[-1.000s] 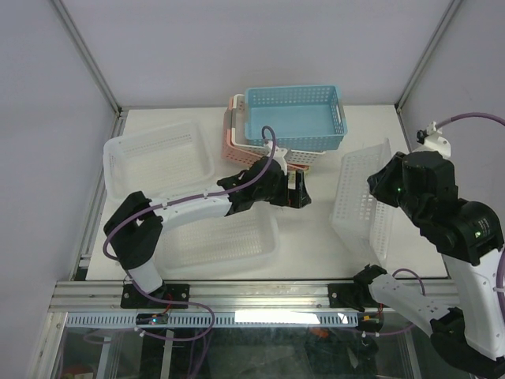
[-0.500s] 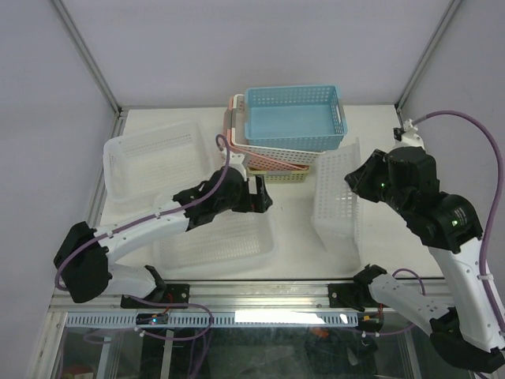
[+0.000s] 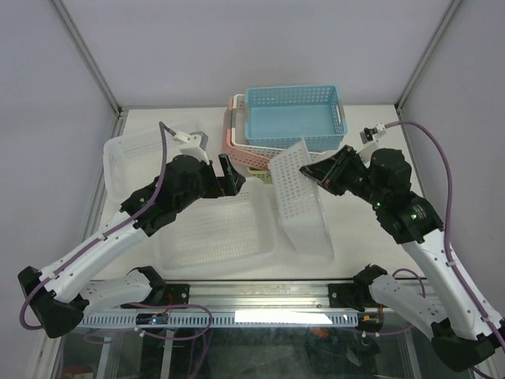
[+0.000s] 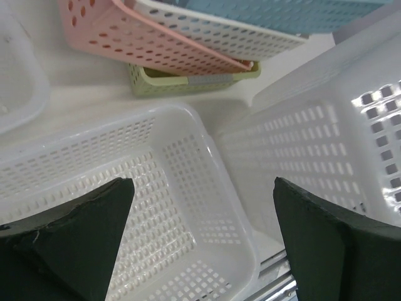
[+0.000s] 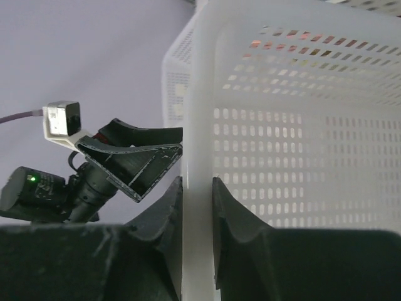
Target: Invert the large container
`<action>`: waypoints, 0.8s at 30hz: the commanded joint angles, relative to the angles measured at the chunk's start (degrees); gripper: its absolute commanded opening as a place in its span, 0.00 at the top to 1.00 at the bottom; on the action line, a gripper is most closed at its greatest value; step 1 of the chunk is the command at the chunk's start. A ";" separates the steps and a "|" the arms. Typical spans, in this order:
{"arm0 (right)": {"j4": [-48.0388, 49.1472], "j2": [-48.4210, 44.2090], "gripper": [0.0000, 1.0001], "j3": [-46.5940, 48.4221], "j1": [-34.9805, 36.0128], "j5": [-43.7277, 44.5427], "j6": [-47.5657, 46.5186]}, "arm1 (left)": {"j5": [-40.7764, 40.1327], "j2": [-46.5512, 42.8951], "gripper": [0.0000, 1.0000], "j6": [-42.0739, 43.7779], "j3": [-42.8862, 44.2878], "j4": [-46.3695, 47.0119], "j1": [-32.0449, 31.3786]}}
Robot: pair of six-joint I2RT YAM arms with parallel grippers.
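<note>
The large container [image 3: 304, 209] is a white perforated basket. It stands tipped on one edge right of the table's centre, with its top leaning left. My right gripper [image 3: 318, 175] is shut on its upper rim; the right wrist view shows both fingers [image 5: 169, 207] pinching the rim wall of the container [image 5: 301, 125]. My left gripper [image 3: 230, 175] hangs open to the left of it, apart from it, above another white basket [image 3: 217, 237]. In the left wrist view that gripper [image 4: 203, 241] has nothing between its fingers, and the tilted container [image 4: 326, 144] fills the right side.
A blue basket [image 3: 293, 118] sits on pink and cream ones [image 3: 237, 134] at the back centre, with a green one [image 4: 188, 78] beneath. A further white basket [image 3: 154, 158] lies at the back left. Metal frame posts rise at the back corners.
My right arm has carried the container from the table's right edge leftward toward the centre and tipped it further over. My left arm has drawn back to the left, still open.
</note>
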 commanded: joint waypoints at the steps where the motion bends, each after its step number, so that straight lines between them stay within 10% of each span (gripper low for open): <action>1: 26.04 -0.20 1.00 -4.47 0.09 -11.33 17.01 | -2.45 -1.96 0.01 2.14 4.86 -3.64 1.49; 24: 27.68 -14.19 1.00 -31.25 -10.08 -15.38 40.09 | 12.54 8.33 0.01 3.41 9.41 2.71 0.97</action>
